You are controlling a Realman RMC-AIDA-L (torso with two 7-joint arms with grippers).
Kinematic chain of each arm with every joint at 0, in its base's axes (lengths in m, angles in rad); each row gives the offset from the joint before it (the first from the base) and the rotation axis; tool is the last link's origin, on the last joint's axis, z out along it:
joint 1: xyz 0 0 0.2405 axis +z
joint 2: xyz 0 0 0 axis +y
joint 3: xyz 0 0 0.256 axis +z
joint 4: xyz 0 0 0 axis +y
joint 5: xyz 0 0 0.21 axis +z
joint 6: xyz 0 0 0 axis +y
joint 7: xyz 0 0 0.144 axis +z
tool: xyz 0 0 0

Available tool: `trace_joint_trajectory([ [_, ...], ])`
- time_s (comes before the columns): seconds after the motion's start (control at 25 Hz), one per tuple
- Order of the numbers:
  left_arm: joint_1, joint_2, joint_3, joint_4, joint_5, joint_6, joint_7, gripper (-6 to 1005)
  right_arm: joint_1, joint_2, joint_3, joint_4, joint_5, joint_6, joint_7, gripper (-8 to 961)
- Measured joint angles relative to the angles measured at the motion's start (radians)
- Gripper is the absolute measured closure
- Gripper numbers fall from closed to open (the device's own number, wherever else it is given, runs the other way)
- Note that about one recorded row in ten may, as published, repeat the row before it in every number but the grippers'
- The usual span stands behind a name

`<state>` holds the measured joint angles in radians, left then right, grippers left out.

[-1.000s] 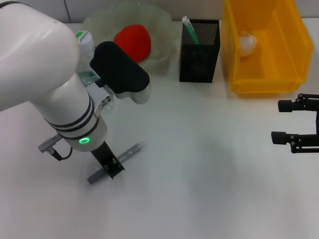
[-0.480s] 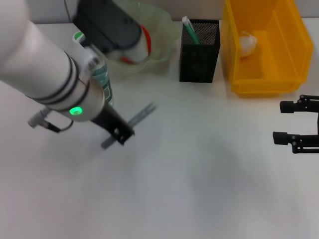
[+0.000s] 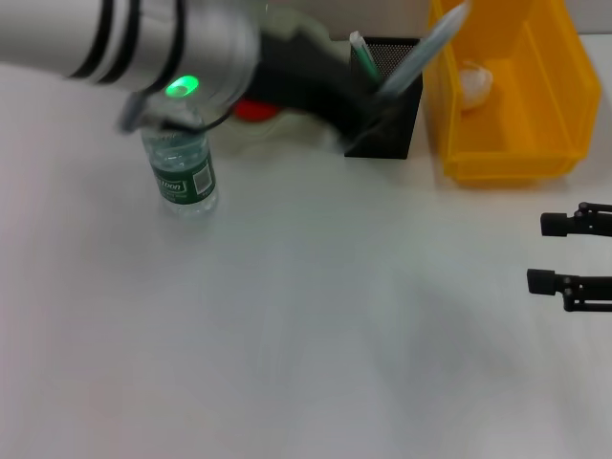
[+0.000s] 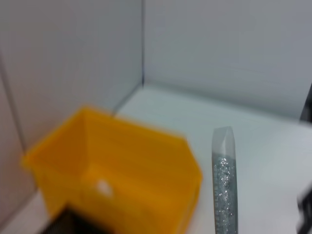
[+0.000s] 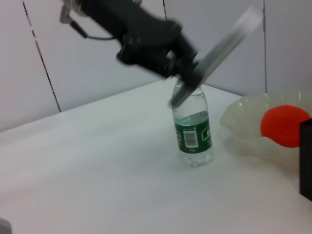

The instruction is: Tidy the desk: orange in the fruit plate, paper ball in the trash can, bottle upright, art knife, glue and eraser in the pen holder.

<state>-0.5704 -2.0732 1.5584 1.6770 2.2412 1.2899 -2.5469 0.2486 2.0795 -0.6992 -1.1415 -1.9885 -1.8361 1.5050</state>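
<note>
- Head view: a sec ago my left gripper was low on the white desk, clamping the grey glittery art knife. Now it's up by the black mesh pen holder, knife still clamped, tilted over it – drop-in looks next. Clear plastic bottle w/ green label stands upright; label text unreadable. Right gripper parked at desk edge, fingers apart.
- Left wrist view: knife tip, yellow plastic bin beyond.
- Right wrist view: red-orange fruit in translucent plate.
</note>
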Motion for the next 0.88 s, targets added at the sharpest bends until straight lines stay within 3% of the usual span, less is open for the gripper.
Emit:
trace_joint_trajectory([
  [0.12,-0.03,-0.003,0.018,-0.064,-0.072,-0.108,0.062,847,0.007,0.0,-0.005,0.031,0.001,0.0,-0.005,198],
  [0.24,-0.081,-0.005,0.042,-0.207,-0.19,-0.31,0.17,847,0.019,0.001,-0.014,0.063,0.001,0.004,-0.013,198],
  [0.48,-0.128,-0.007,0.044,-0.36,-0.3,-0.463,0.261,846,0.03,0.001,-0.016,0.08,-0.003,0.002,-0.02,197],
  [0.52,-0.164,-0.007,0.044,-0.465,-0.356,-0.54,0.311,846,0.03,0.001,-0.016,0.081,-0.004,0.002,-0.02,197],
  [0.68,-0.24,-0.007,0.034,-0.641,-0.419,-0.637,0.341,852,0.033,0.001,-0.016,0.081,-0.002,-0.001,-0.02,197],
  [0.88,-0.288,-0.007,0.034,-0.776,-0.471,-0.739,0.372,854,0.044,0.001,-0.016,0.082,-0.006,-0.001,-0.019,197],
])
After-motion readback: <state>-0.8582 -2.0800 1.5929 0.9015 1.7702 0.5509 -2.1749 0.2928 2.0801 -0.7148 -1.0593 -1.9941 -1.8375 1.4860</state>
